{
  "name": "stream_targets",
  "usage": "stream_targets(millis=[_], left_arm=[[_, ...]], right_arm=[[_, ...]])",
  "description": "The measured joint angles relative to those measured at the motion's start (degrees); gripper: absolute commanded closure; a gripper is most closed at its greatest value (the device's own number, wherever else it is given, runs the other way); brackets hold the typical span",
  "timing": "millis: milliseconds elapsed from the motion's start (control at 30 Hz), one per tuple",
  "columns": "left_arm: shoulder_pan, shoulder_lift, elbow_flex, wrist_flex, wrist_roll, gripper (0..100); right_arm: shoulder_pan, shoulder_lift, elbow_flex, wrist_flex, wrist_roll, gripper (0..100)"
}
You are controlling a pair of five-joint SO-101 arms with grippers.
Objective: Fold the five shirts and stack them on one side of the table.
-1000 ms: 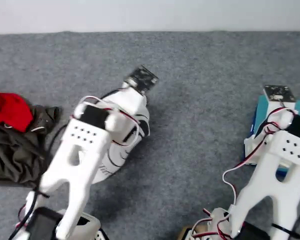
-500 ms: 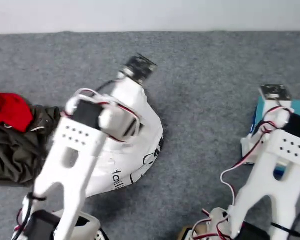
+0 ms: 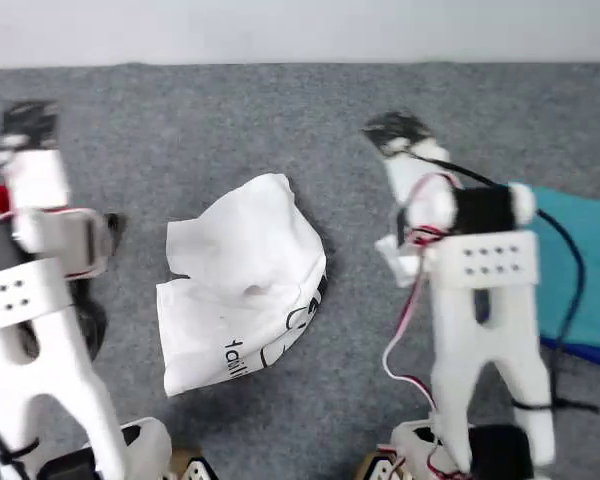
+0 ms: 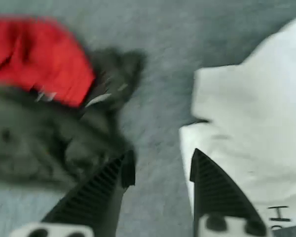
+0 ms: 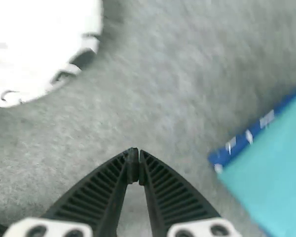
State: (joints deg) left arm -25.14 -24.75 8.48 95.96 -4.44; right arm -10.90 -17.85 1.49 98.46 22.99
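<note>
Jaws parted on left gripper point(image 4: 161, 160), pinched together on right gripper point(image 5: 135, 153), both empty — crumpled white printed shirt point(image 3: 245, 290) just released, unfolded.

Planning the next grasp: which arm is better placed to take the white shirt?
Probably left: the left gripper is open beside the white shirt; the right gripper is shut over bare carpet.

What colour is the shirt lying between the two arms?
The shirt is white with black print, clearest in the high view.

White plastic arms point(image 3: 480, 320), perforated links; red, white and black cables point(image 3: 413, 290); black ribbed end effector fingers point(image 5: 113, 192)
</note>
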Motion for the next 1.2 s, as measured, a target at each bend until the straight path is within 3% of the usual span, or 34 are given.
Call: stream_targets(millis=[467,600,733,1200], left_arm=[[-24.1,-0.2,5.1,2.9,-2.2,81],[-29.2,-0.2,7.0,2.9,-3.0,81],[-30.2,-0.2,10.3,2.9,-4.6,81],[-30.4,-0.2,13.5,0.6,-4.6,81]], right_arm=[[-23.3,23.1,-16.3,-3.0,0.0,98.6],[-27.1,29.8,-21.9,-3.0,0.0,89.0],[-30.6,34.6,-27.2,-3.1,0.0,83.8],[-40.8,47.3,-35.0,-3.9,-1.1,83.9]])
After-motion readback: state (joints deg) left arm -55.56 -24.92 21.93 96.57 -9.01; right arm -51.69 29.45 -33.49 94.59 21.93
